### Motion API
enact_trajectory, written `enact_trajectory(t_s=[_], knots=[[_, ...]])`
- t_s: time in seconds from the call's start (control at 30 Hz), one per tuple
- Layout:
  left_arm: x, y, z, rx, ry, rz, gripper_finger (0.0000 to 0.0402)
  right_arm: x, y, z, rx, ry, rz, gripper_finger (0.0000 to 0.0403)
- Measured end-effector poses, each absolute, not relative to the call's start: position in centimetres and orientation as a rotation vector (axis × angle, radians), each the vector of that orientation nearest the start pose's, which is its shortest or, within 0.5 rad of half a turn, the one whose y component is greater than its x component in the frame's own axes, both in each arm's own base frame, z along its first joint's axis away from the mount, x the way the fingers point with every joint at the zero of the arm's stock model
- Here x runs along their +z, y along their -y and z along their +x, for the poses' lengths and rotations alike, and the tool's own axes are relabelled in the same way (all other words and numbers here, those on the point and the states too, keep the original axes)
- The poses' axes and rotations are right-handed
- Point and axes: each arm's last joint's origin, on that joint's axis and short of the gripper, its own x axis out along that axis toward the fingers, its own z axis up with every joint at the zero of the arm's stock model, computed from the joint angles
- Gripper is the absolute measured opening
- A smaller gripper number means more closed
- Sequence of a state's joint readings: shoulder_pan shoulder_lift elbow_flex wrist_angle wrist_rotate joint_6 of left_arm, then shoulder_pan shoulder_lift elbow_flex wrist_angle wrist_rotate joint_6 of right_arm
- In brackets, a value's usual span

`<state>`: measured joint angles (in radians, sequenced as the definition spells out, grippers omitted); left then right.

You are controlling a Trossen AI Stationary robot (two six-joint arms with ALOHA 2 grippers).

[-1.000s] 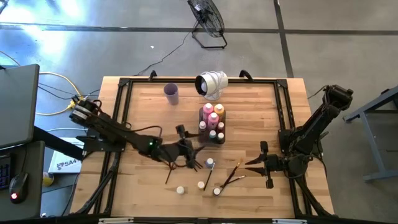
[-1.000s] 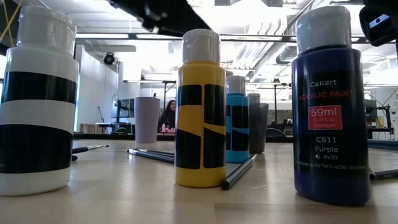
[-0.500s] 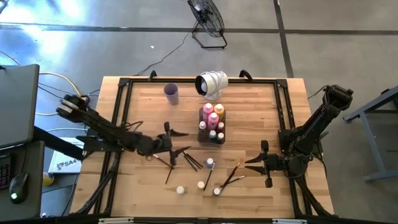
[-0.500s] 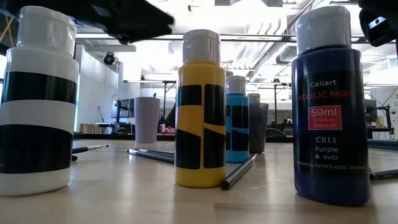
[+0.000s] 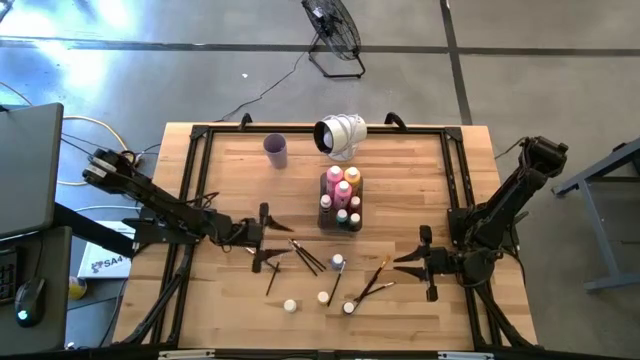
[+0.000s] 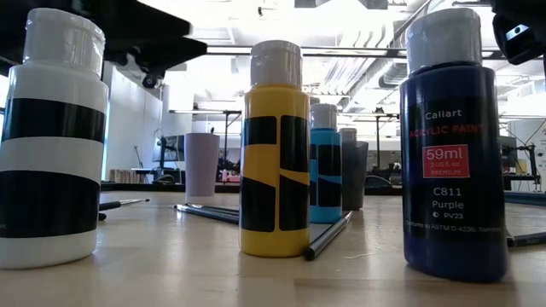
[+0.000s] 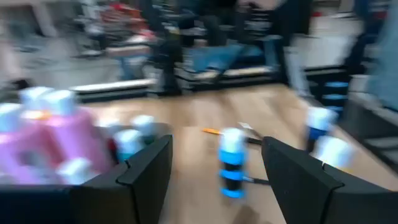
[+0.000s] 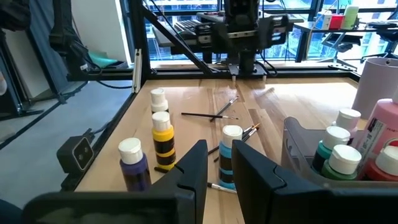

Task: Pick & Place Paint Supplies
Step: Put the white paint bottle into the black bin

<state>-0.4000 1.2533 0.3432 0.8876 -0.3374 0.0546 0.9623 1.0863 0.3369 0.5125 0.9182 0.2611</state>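
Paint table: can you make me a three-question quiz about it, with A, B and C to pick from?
1. Where is the lilac cup?
A) alone on the table, apart from the tray
B) inside the tray
C) in an end effector

2. How many paint bottles stand loose outside the tray?
A) one
B) four
C) eight

3. How is the left end effector?
A) shut on a paintbrush
B) shut on a pink bottle
C) open and empty

Answers:
1 A, it stands by itself on bare wood.
2 B, the blue bottle, yellow bottle, purple bottle and striped white bottle.
3 C, its fingers are spread with nothing between them.
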Motion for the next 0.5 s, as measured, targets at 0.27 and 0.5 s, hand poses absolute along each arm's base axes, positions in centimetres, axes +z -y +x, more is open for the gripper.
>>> enact_trajectory(t_s=[0.27, 0.5], knots=[[17.7, 8.7, 21.0, -0.345, -0.175, 0.035, 0.0242, 19.4, -15.1, 13.3, 0.025, -0.145, 0.068, 0.0064], [16.7, 8.8, 20.8, -0.412, -0.290, 0.015, 0.0242, 19.4, -15.1, 13.3, 0.025, -0.145, 0.068, 0.0064]])
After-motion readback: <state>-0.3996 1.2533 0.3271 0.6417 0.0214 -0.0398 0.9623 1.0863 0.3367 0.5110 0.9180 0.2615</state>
